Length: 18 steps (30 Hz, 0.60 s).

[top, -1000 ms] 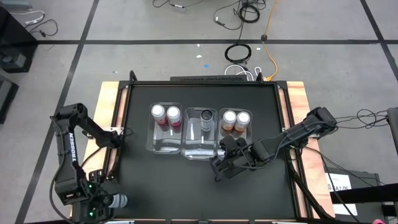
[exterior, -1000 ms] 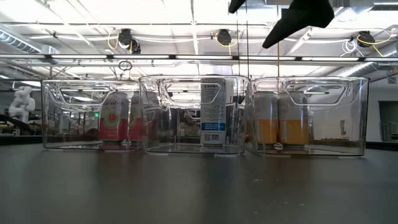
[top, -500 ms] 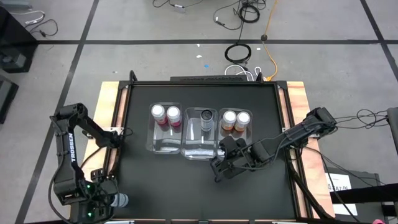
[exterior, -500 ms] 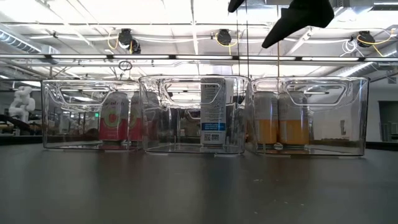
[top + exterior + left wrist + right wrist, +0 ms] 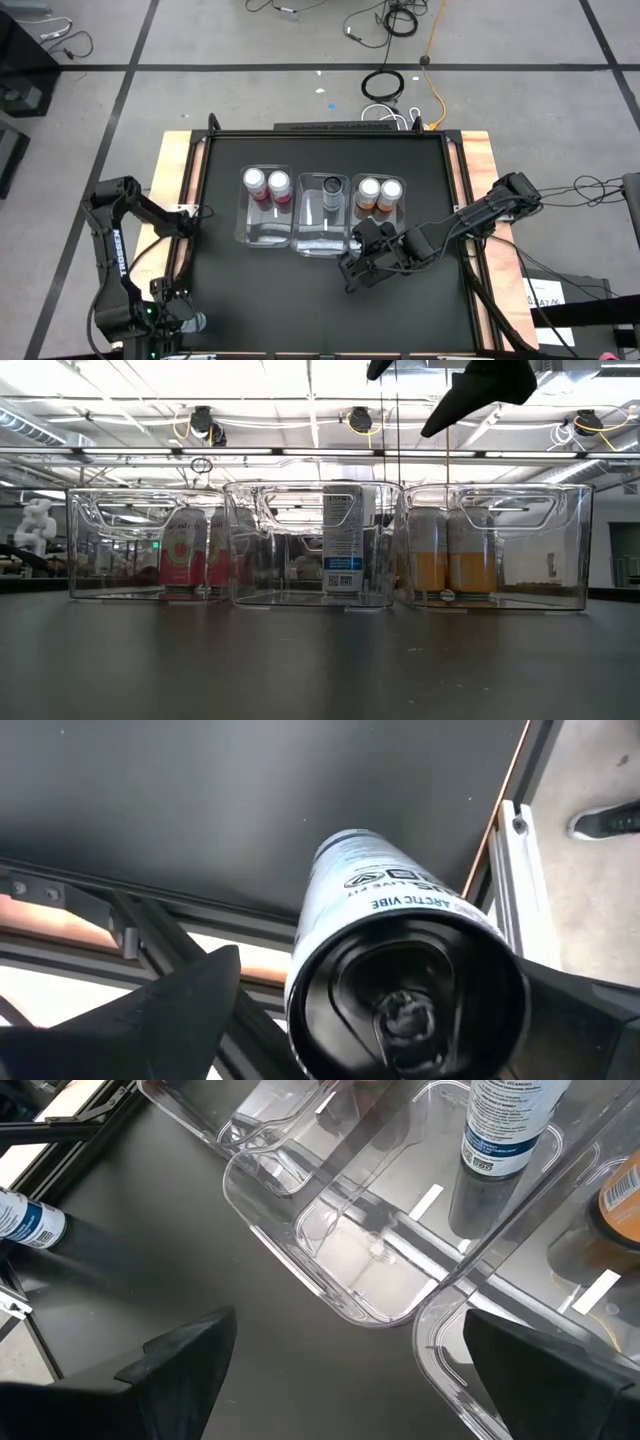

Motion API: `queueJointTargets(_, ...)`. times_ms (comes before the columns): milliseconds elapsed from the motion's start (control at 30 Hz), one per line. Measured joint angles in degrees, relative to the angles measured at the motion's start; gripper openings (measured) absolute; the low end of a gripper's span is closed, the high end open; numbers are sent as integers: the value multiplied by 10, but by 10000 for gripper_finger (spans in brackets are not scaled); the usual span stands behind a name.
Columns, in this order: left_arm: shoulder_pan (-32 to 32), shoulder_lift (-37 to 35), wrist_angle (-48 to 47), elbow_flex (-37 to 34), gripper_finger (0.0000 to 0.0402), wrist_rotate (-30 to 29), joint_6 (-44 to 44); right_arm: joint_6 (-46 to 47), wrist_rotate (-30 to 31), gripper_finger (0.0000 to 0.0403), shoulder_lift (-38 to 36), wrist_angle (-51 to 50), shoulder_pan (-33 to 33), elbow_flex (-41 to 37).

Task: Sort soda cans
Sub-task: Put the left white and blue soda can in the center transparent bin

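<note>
Your left hand (image 5: 400,1050) hovers open over the sixth soda can (image 5: 400,970) at the worktop's (image 5: 320,290) near-left corner; the middle bin (image 5: 322,235), its likely destination, lies well away. Your right hand (image 5: 352,272), open, hovers beside that bin.

Three bins (image 5: 321,240) mid-table; bare mat (image 5: 260,290) around.

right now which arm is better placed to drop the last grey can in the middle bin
Left. Its end effector is open above the last grey can at the table's near-left corner, so it only needs to grip it and carry it to the middle bin. The right end effector hovers open and empty by that bin.
</note>
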Motion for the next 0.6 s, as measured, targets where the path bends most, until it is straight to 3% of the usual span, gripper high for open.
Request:
queueJointTargets(267,0,18,13,0,387,1,0,-1,0,384,0,0,0,0)
queueJointTargets(600,2,18,14,0,270,2,0,-21,-1,384,0,0,0,0)
